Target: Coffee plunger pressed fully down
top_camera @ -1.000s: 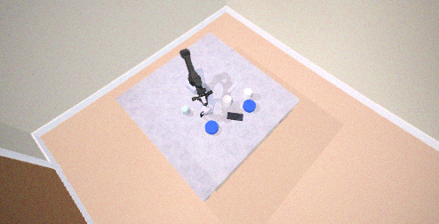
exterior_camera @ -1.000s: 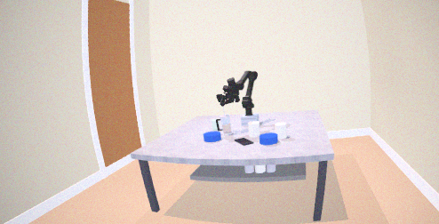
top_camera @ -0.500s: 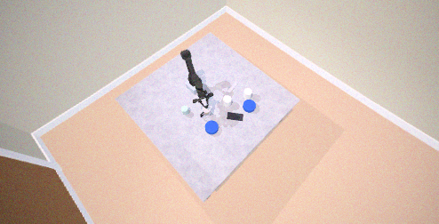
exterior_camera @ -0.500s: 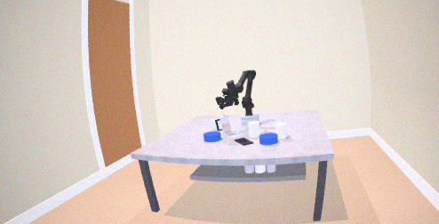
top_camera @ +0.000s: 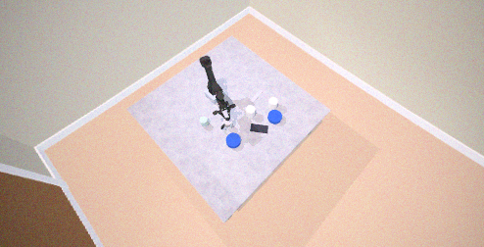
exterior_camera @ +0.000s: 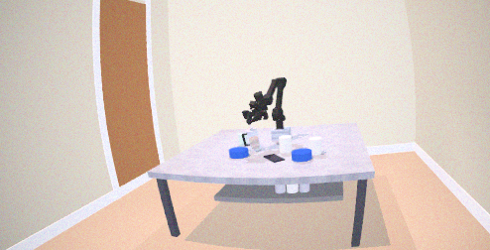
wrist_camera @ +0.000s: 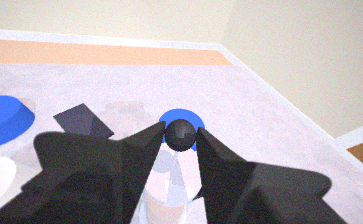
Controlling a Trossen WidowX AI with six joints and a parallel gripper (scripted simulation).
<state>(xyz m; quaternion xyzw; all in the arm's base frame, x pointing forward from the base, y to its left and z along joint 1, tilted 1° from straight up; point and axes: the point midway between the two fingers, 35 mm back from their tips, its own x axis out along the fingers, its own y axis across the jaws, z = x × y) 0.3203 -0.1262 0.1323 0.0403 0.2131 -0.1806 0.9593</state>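
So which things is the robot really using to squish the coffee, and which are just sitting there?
Using:
- gripper, shut on the plunger knob
- clear coffee press below the knob

Just lying about:
- two blue round dishes
- flat black card
- two white cups
- pale green cup

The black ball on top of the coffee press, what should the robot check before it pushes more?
1. Gripper shut on the round black plunger knob: ok.
2. Knob centred between both fingers: ok.
3. Clear glass coffee press standing upright: ok.
4. Plunger all the way down: cannot tell.
5. Flat dark rectangular card apart from the press: ok.
6. Round blue dish apart from the press: ok.
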